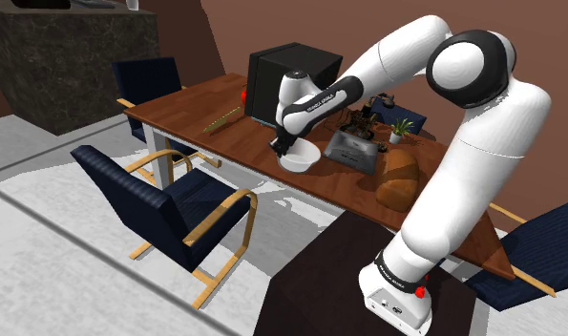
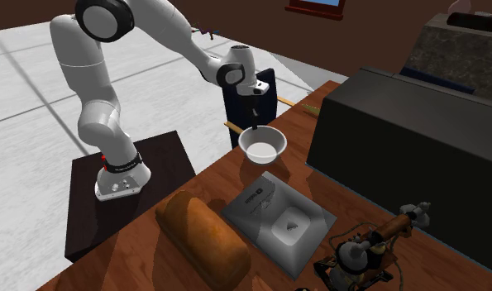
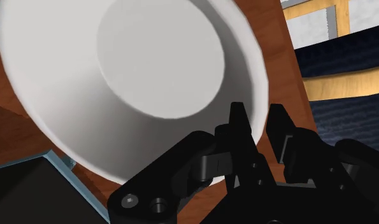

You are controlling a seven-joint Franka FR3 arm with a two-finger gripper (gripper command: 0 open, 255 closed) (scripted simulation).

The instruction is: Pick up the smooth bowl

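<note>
A smooth white bowl [image 1: 302, 157] [image 2: 263, 146] [image 3: 137, 76] stands upright on the brown wooden table [image 1: 191, 105] [image 2: 165, 256], close to its front edge. My black gripper [image 1: 282, 146] [image 2: 257, 124] [image 3: 258, 130] comes down on the bowl's rim at the side nearest that edge. In the wrist view one finger [image 3: 240, 127] lies inside the bowl's wall and the other outside, and they clasp the rim between them. The bowl rests on the tabletop.
A grey flat box [image 1: 353, 153] [image 2: 277, 223] lies beside the bowl, a brown loaf [image 1: 398, 181] [image 2: 204, 240] past it. A big black box [image 1: 286, 81] [image 2: 409, 157] stands behind. Small plant [image 1: 401, 127], dark ornament [image 2: 372, 244]. Blue armchairs [image 1: 167, 205] flank the table.
</note>
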